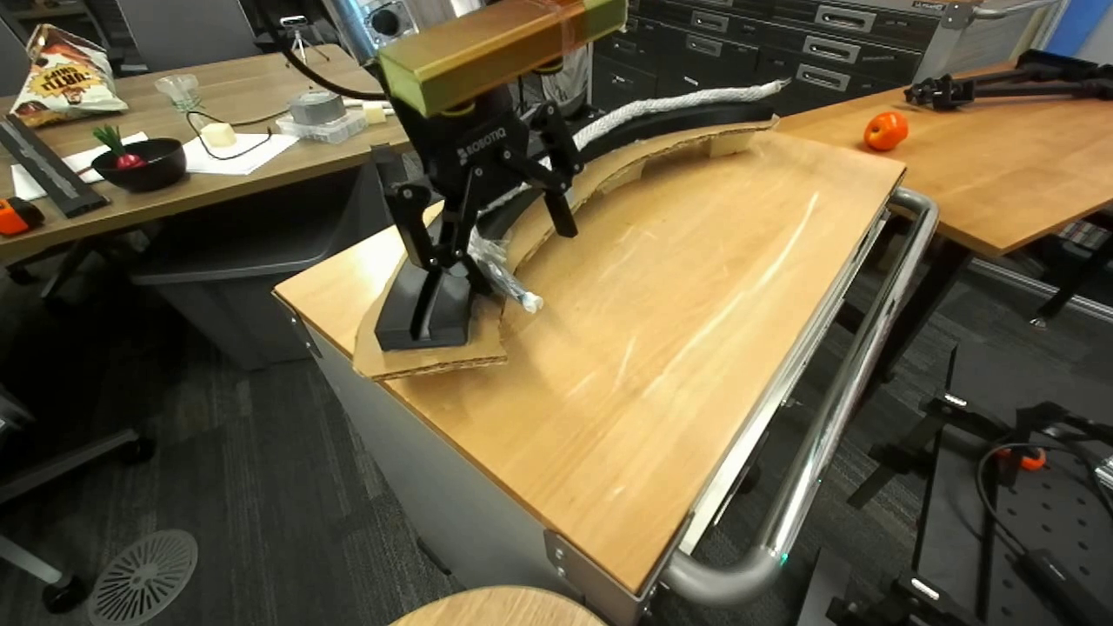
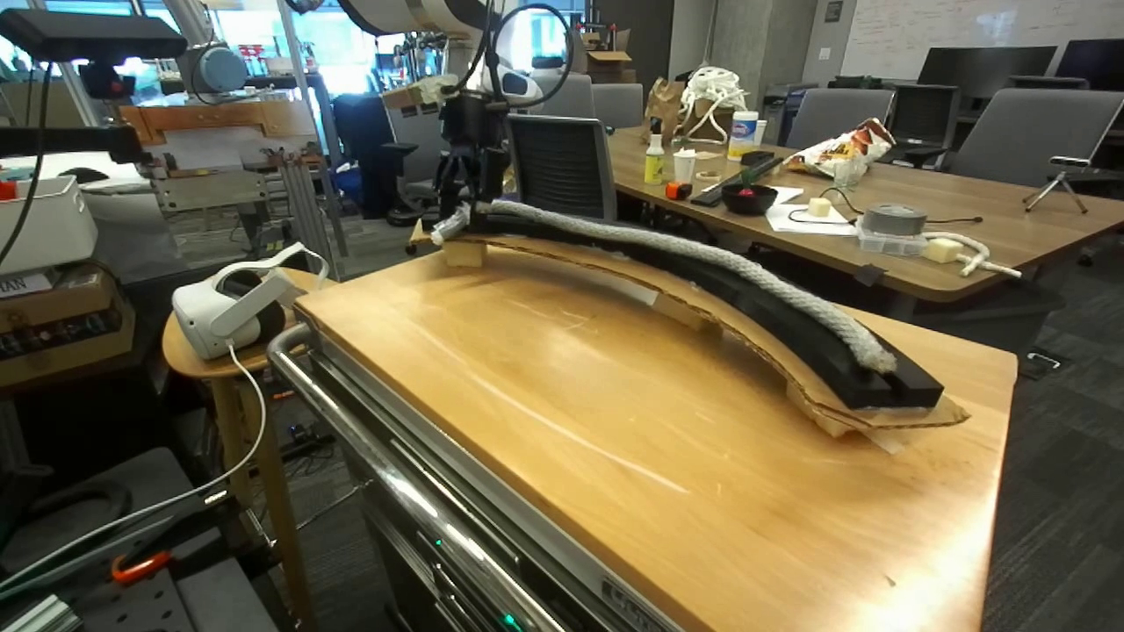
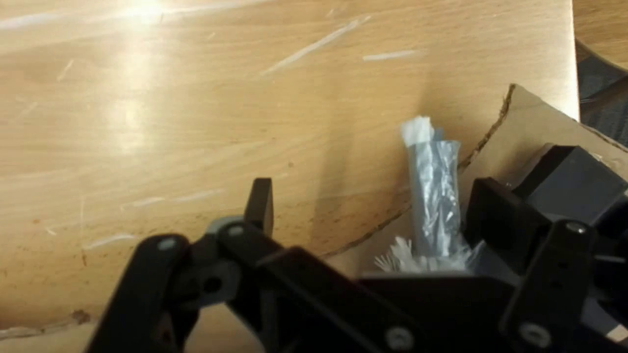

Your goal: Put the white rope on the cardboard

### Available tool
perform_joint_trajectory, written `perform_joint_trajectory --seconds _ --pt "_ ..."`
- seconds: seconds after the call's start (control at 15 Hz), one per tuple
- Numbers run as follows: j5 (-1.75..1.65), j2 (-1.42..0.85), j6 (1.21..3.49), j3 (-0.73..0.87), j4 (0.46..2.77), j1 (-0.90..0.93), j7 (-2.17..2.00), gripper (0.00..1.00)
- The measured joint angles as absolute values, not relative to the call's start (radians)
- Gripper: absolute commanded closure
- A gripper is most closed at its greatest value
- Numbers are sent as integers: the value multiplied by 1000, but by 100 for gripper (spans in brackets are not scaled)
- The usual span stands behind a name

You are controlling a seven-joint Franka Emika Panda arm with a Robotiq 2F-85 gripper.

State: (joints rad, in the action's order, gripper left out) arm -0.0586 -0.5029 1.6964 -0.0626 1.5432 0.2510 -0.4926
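Jaws spread wide, clamped on nothing. Gripper (image 3: 372,193) is down at one end of the cardboard (image 2: 773,329). White rope (image 2: 729,262) runs along the cardboard's black top face for most of its length, in both exterior views; its other end stops near the strip's other tip. Only the taped end (image 3: 434,196) strays: it points off the inner edge, over the tabletop (image 2: 615,395). Can't tell if it touches the wood. Wrist view puts it between the fingers (image 3: 258,206), nearer the one beside the strip's end; contact there unclear.

My read: placing is mostly done, and the step in hand is the last bit, sorting that end. If it has to sit on the strip, next move would be: pinch at the tape, lift a touch, swing it to line up with the slot (image 1: 426,311), lower, let go. If the overhang is fine, just go straight up with the fingers wide. Loose strands at the tape's base could snag on a finger, and a hard tug would likely drag the laid part off.

Text: gripper body reads ROBOTIQ. Snack bag (image 1: 69,83) looks like TURTLE CHIPS. Box (image 2: 26,285) label seems to end in AN, rest cut off. Whiteboard (image 2: 957,31) has handwriting, too faint to make out. Canister (image 2: 743,136) label and drawer cabinet (image 1: 756,30) badge: too small to read.
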Motion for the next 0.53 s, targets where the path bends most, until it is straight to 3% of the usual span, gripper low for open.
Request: perform_joint_trajectory --seconds 0.13,0.2,0.27,0.53 --pt "-90 -509 1718 -63 1529 264 -462 0" --pt "-95 -509 1739 -63 1527 265 -446 25" --pt "-96 -509 1762 -63 1526 264 -433 27" --pt "-88 -509 1850 -63 1527 261 -377 58"
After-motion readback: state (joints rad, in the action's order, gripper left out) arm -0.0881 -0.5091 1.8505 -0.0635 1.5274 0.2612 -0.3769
